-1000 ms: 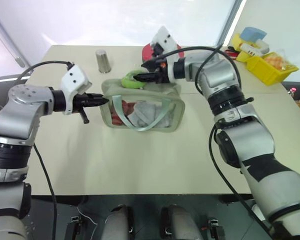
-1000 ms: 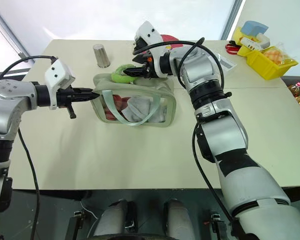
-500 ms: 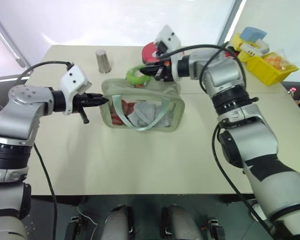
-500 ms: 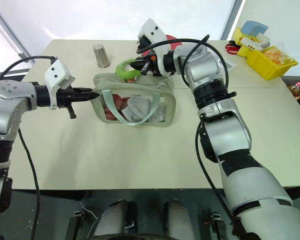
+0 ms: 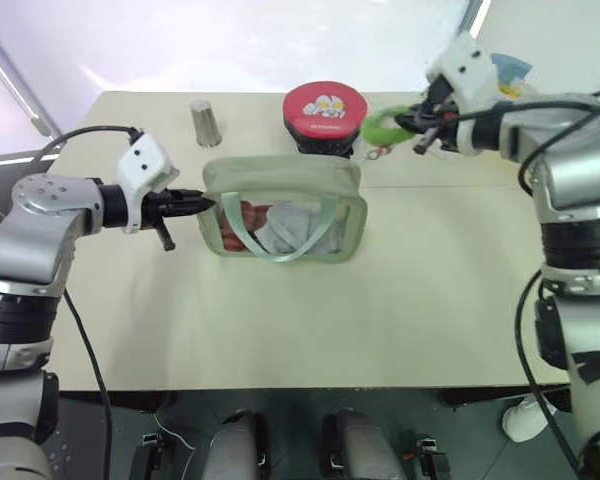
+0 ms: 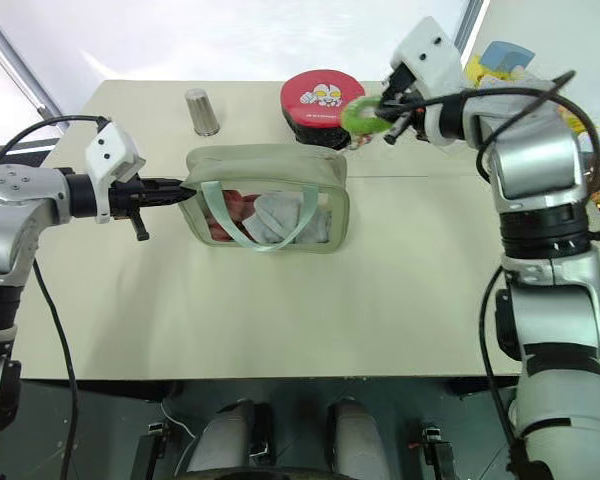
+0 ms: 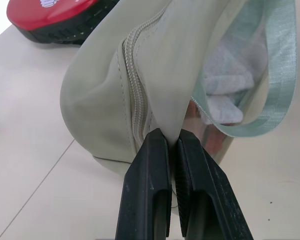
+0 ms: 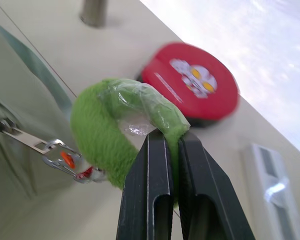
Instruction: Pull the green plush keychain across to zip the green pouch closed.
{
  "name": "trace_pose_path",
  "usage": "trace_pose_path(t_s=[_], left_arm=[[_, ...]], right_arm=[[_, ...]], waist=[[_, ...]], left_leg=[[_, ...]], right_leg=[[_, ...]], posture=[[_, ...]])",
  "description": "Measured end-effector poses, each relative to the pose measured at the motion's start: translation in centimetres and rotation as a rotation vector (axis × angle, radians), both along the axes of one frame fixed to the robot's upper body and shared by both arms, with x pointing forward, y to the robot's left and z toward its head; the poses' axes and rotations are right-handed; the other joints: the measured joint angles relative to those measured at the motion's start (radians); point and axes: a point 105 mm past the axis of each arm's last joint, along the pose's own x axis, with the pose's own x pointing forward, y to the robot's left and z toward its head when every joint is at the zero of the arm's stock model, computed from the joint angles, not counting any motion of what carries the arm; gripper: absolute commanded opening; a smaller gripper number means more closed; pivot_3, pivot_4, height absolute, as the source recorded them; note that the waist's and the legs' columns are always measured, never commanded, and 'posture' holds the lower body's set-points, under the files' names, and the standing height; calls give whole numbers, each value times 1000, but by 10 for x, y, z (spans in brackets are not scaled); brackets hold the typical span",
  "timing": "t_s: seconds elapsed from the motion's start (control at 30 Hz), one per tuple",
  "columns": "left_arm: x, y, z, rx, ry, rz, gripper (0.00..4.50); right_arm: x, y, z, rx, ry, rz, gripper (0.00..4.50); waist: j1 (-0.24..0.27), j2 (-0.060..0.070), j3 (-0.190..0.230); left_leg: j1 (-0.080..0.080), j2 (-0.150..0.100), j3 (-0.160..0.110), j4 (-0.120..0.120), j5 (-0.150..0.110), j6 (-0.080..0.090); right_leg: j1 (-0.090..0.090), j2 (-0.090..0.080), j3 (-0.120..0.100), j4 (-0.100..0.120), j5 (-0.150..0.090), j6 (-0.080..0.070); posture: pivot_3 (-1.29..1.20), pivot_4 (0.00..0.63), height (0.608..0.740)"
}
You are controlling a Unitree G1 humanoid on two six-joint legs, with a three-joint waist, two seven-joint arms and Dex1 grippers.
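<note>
The green pouch (image 5: 280, 215) stands in the middle of the table, with its mint strap draped over the clear front. Its top zipper (image 7: 135, 107) looks closed at the left end. My left gripper (image 5: 195, 203) is shut on the fabric of that left end (image 7: 171, 142). The green plush keychain (image 5: 383, 125) hangs in the air past the pouch's right end, just to the right of the red case. My right gripper (image 8: 172, 142) is shut on the keychain (image 8: 110, 135). A metal zipper link (image 8: 40, 147) runs from the keychain back to the pouch.
A round red case (image 5: 325, 108) sits just behind the pouch. A metal cup (image 5: 206, 122) stands at the back left. Blue and yellow items (image 6: 502, 55) lie at the back right, behind my right arm. The table's front edge (image 5: 280, 385) is near me.
My right gripper closed on the keychain and carried it rightward along the pouch's top, past the right end. The red case is now uncovered. My left gripper kept still.
</note>
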Motion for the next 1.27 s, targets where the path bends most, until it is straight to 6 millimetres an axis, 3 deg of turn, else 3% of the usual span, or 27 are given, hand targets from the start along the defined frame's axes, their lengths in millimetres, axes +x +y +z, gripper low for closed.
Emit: trace_pose_path(t_s=[0.13, 0.27, 0.37, 0.43, 0.6, 0.7, 0.93, 1.03, 1.13, 1.27], left_arm=[[1, -3, 0, -1, 4, -11, 0], [3, -4, 0, -2, 7, -11, 0], [3, -4, 0, 1, 7, -15, 0], [3, -5, 0, 3, 9, -19, 0], [3, -4, 0, 5, 7, -15, 0], [4, -4, -1, -1, 3, -5, 1010], [0, 7, -2, -61, 65, 29, 4487], [-8, 22, 8, -93, 93, 61, 4487], [-16, 36, 26, -112, 81, 102, 4487], [-23, 47, 43, -127, 49, 128, 4487]], right_arm=[[-1, -20, -55, -42, 70, -104, 49], [-11, -5, -132, 63, 238, -116, 49], [-20, 15, -162, 139, 314, -94, 49], [-23, 22, -168, 155, 326, -86, 49], [-22, 17, -165, 137, 308, -86, 49], [-17, 8, -150, 127, 287, -69, 1012], [-29, -16, -75, 47, 237, 109, 4492], [-38, -18, -47, 45, 237, 192, 4492], [-53, 1, -18, 121, 243, 350, 4492], [-70, 23, -4, 176, 275, 481, 4492]], waist=[[2, 0, 0], [0, 0, -1], [0, 0, -1], [1, 0, -1], [0, -1, -1], [1, 0, -1], [-1, 0, 0], [-10, 0, 0], [-9, 0, 0], [0, 0, 0]], left_leg=[[0, 0, 0, 0, 0, 0], [1, 0, 0, 0, 0, 0], [1, 0, 0, 0, 0, 0], [1, 0, 0, 0, 0, 0], [1, 0, -1, 0, 0, 0], [1, 0, -1, 0, 0, 0], [0, 0, -1, -1, 0, 0], [0, 1, 0, -1, 0, 0], [1, 2, -1, -1, 0, 0], [1, 1, -1, -1, 0, 0]], right_leg=[[1, 0, 0, 0, 0, 0], [1, 1, 0, 0, 0, 0], [1, 1, 0, 0, 0, 0], [1, 1, 0, 0, 0, 0], [2, 2, 0, 0, 0, 0], [2, 2, 0, -1, 0, 0], [1, 2, 0, -2, 0, 0], [0, 3, 1, -2, 0, 0], [0, 4, 1, -2, 0, 0], [1, 2, 0, -2, 0, 0]], posture=[[0, 150, 740], [0, 150, 740], [0, 150, 740], [0, 150, 740], [0, 150, 740], [0, 150, 740], [0, 150, 740], [0, 150, 740], [0, 150, 740], [0, 150, 740]])
